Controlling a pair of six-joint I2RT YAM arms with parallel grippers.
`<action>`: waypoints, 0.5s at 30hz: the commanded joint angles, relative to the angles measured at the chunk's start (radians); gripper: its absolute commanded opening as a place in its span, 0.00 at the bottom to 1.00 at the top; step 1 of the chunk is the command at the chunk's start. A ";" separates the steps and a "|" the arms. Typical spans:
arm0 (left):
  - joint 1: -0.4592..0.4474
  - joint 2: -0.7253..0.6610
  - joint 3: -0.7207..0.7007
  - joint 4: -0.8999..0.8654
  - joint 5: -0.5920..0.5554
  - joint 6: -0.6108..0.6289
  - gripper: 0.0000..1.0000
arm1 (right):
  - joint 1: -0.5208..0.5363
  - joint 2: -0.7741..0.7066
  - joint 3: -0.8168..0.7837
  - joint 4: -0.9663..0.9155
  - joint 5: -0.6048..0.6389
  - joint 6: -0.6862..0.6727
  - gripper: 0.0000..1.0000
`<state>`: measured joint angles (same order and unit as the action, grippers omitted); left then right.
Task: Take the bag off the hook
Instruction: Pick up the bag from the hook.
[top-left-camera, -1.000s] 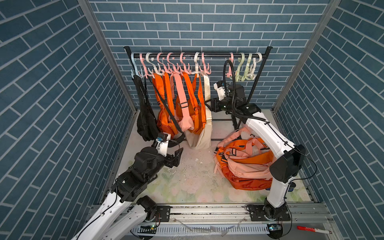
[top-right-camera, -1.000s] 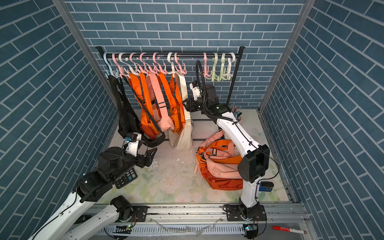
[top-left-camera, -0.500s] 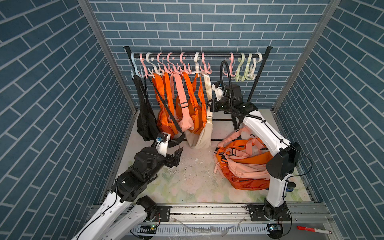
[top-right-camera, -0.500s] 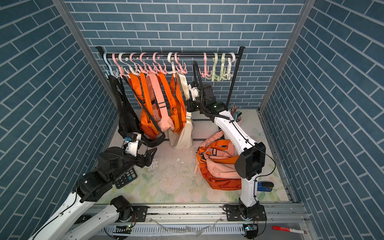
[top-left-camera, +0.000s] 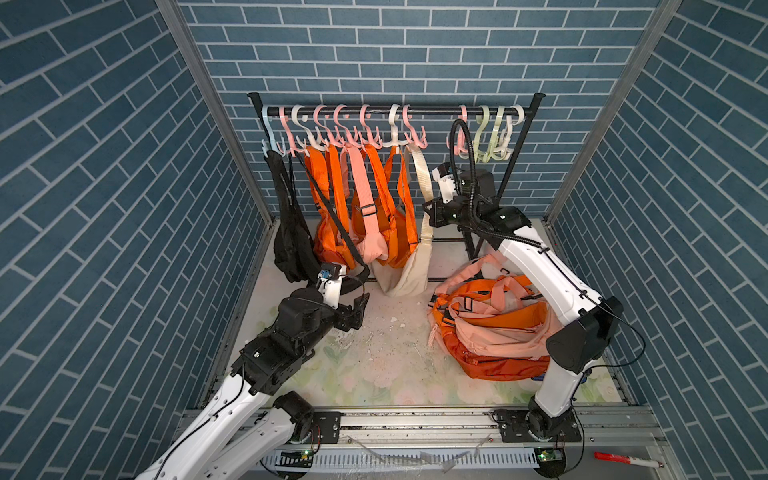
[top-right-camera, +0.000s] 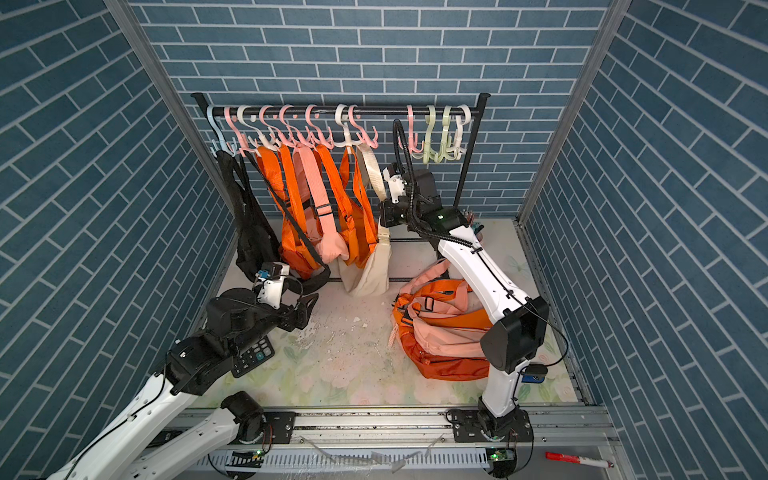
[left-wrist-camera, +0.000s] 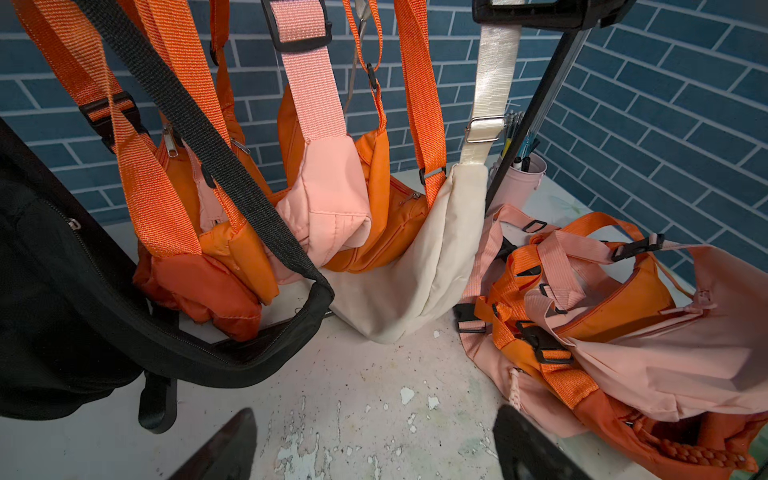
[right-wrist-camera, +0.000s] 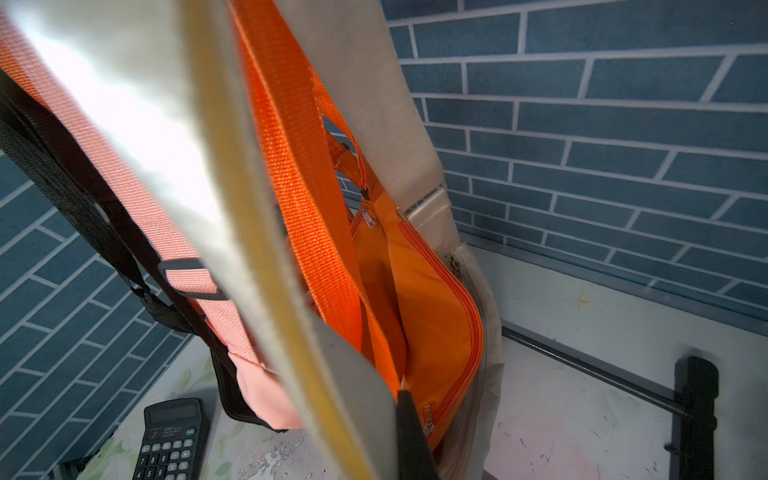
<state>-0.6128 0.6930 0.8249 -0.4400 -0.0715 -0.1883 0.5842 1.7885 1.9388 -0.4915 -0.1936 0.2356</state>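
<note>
In both top views the cream bag (top-left-camera: 407, 270) (top-right-camera: 370, 266) is hanging by its strap (top-left-camera: 424, 183) from a hook (top-left-camera: 414, 143) on the rail (top-left-camera: 436, 111). Its body is reaching the counter (top-left-camera: 374, 365) beneath that rail. The right fingers (top-left-camera: 432, 212) are clamping the strap partway down from the rail.

In the left wrist view the left fingers (left-wrist-camera: 224, 444) are standing wide apart, gripping nothing.

In the right wrist view the strap (right-wrist-camera: 174, 145) is passing between the closed right fingers (right-wrist-camera: 411, 436).

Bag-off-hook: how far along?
Done: orange and pink fabric bags piled on the table. In hand: right claw shut on the webbing strap of the cream sling bag. To do: lift that strap off its hook on the black rail. Left claw open.
</note>
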 joint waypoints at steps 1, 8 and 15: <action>0.007 0.018 0.032 0.035 0.024 -0.011 0.90 | -0.009 -0.059 -0.003 -0.027 0.033 -0.053 0.00; -0.001 0.102 0.140 0.048 0.058 -0.005 0.88 | -0.046 -0.107 -0.023 -0.063 0.024 -0.059 0.00; -0.061 0.236 0.269 0.097 0.049 0.023 0.84 | -0.088 -0.145 -0.049 -0.074 -0.014 -0.045 0.00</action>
<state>-0.6464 0.8909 1.0424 -0.3824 -0.0242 -0.1875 0.5079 1.6882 1.8896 -0.5610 -0.1886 0.2085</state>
